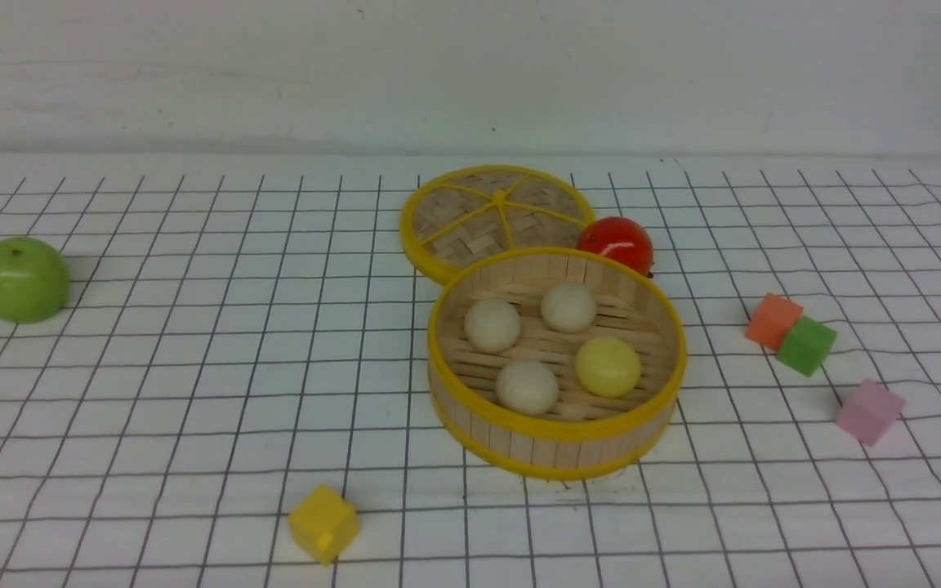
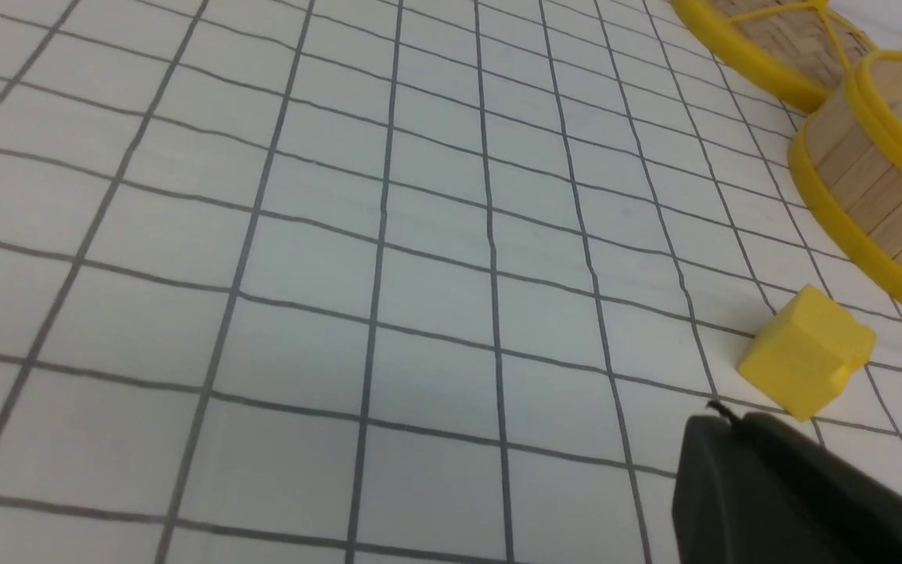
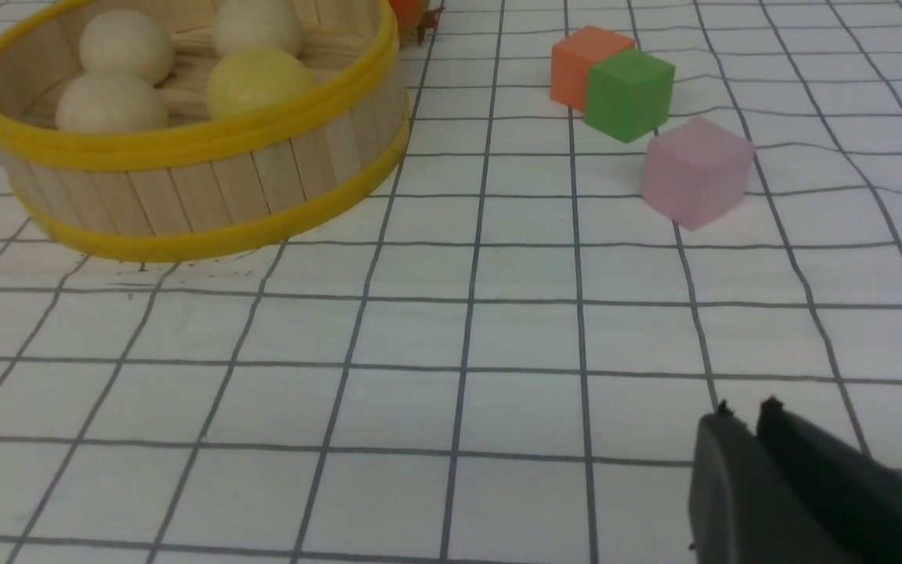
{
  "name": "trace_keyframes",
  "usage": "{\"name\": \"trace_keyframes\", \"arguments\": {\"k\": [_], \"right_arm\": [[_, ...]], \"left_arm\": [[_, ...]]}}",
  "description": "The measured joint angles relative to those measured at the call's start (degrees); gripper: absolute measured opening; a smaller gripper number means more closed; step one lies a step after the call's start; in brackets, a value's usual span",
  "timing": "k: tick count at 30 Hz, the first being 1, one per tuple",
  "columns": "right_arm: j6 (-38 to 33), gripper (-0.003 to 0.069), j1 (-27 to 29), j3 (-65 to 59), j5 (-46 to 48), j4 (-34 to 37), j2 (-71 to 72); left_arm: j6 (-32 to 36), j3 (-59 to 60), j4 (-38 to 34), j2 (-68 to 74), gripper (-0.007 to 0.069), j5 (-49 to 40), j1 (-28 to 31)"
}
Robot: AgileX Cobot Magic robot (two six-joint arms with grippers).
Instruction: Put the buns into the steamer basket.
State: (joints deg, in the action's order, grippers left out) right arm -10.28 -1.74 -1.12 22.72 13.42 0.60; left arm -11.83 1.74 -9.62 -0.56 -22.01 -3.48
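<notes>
The steamer basket (image 1: 556, 426) stands mid-table with three cream-white buns (image 1: 492, 325) (image 1: 568, 306) (image 1: 527, 386) and a pale yellow bun (image 1: 608, 367) on its slatted floor. Neither arm shows in the front view. In the left wrist view my left gripper (image 2: 725, 419) is shut and empty above the grid cloth, close to the yellow cube (image 2: 807, 360), with the basket wall (image 2: 874, 196) beyond. In the right wrist view my right gripper (image 3: 745, 415) has its tips all but together and holds nothing; it is well short of the basket (image 3: 185, 145).
The woven lid (image 1: 493, 214) lies flat behind the basket, with a red tomato (image 1: 616, 242) beside it. A green apple (image 1: 21, 279) sits far left. Orange (image 1: 773, 320), green (image 1: 805, 345) and pink (image 1: 869, 411) cubes lie to the right, and a yellow cube (image 1: 323, 523) at the front.
</notes>
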Motion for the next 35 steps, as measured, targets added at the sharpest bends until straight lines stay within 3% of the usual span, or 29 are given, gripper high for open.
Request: {"name": "trace_keyframes", "arguments": {"k": [35], "right_arm": [[0.0, 0.0097, 0.0, 0.0, 0.0, 0.0, 0.0]], "left_arm": [[0.0, 0.0, 0.0, 0.0, -0.0003, 0.0, 0.0]]}}
